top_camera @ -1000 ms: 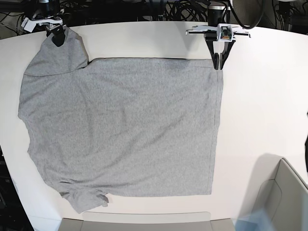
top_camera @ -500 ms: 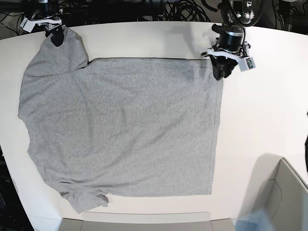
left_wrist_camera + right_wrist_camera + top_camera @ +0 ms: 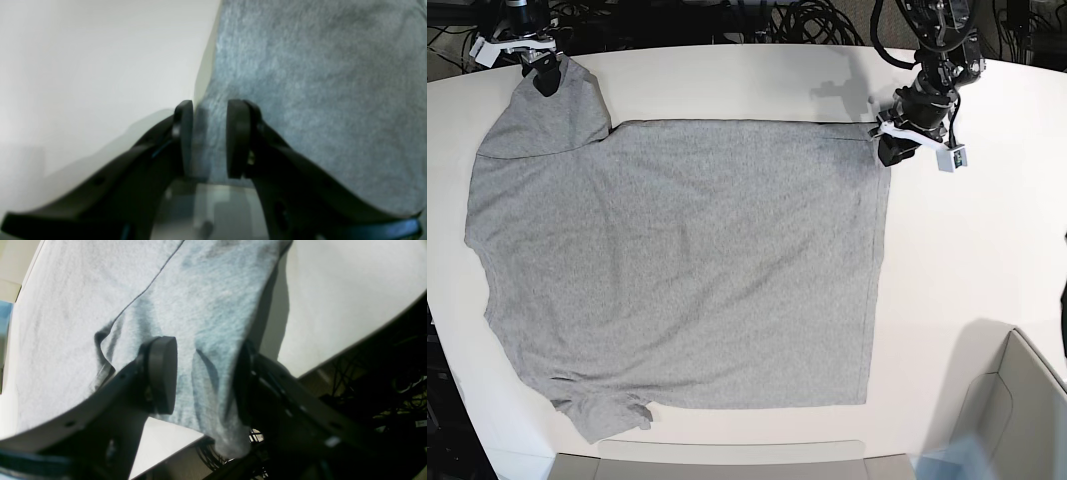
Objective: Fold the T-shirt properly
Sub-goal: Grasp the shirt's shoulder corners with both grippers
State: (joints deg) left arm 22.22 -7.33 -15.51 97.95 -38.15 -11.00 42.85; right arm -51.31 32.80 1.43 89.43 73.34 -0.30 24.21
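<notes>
- Looking from the base, we see the T-shirt [image 3: 677, 270] spread flat on the table [image 3: 987, 230].
- Our left gripper [image 3: 893, 148] stands partly open astride its corner, to catch the hem, we think.
- Our right gripper [image 3: 547, 82] is wide around the sleeve; a real grip we cannot tell.

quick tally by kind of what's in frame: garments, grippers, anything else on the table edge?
Grey T-shirt: 1
Grippers: 2, the left gripper at the shirt's far corner and the right gripper at the sleeve
White table: 1
Grey bins at the near edge: 2, one at the corner and one along the front
Total: 6
</notes>
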